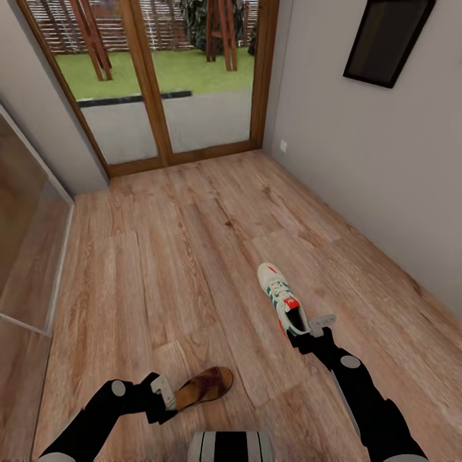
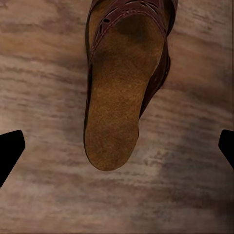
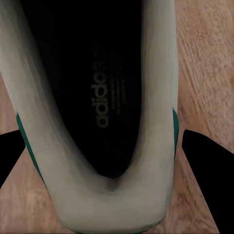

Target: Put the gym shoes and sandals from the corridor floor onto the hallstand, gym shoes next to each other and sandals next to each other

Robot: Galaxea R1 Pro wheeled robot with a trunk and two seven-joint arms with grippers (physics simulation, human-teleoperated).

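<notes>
Left gripper [image 1: 168, 393] is hovering wide open at the heel of a sandal [image 1: 205, 387] lying on the corridor floor [image 1: 167, 269]. Right gripper [image 1: 319, 326] is holding a gym shoe [image 1: 282, 298], fingers closed at its heel. Risk: off-centre closure could be nudging the sandal away.

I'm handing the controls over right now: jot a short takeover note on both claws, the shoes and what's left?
Left claw: open, at the heel of a sandal lying on the corridor floor.
Right claw: fingers closed on the heel of a gym shoe, holding it.
Done: nothing racked in these views.
Left: grasp and lift the sandal, carry both to the rack, find the other shoe and sandal, pair them up.
</notes>
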